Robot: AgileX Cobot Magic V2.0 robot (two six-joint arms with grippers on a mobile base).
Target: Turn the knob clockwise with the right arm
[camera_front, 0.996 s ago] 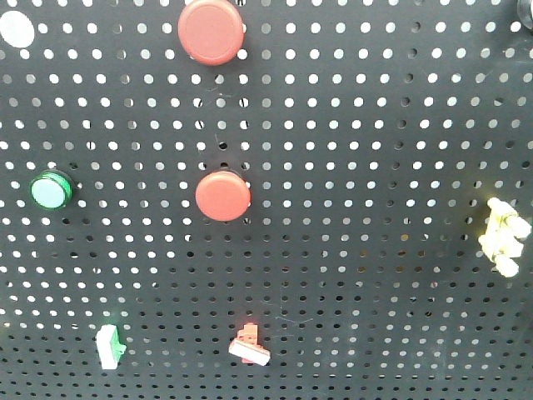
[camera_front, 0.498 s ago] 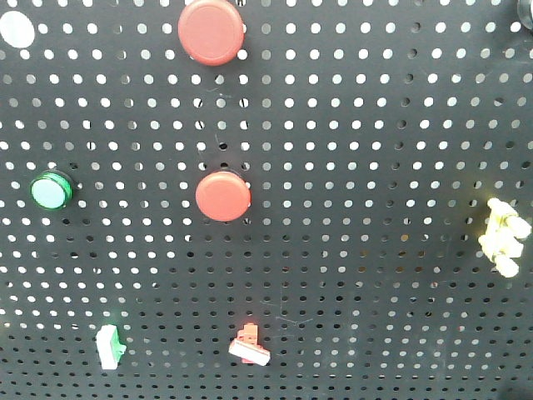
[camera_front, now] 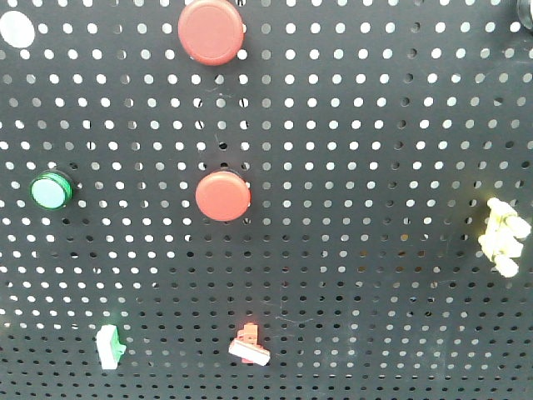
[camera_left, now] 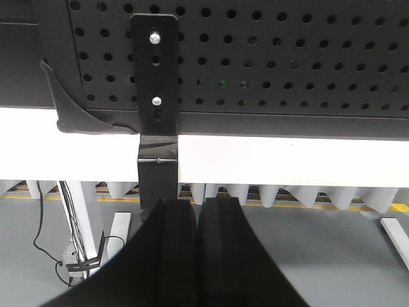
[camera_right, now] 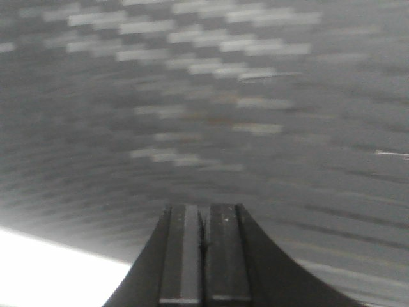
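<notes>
Black perforated pegboard [camera_front: 375,125] w/ 2 red buttons [camera_front: 223,196], green button [camera_front: 50,191], yellow knob [camera_front: 503,237].

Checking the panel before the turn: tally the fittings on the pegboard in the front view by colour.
Red: 3
Green: 2
White: 1
Pale yellow: 1
Dark, cut off at top right: 1
Total: 8

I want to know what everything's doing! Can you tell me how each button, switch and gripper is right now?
Upper red button: on pegboard, untouched.
Lower red button: untouched.
Green button: untouched.
Green switch: untouched.
Red switch: untouched.
Left gripper: shut, empty.
Right gripper: shut, empty, view blurred.
</notes>
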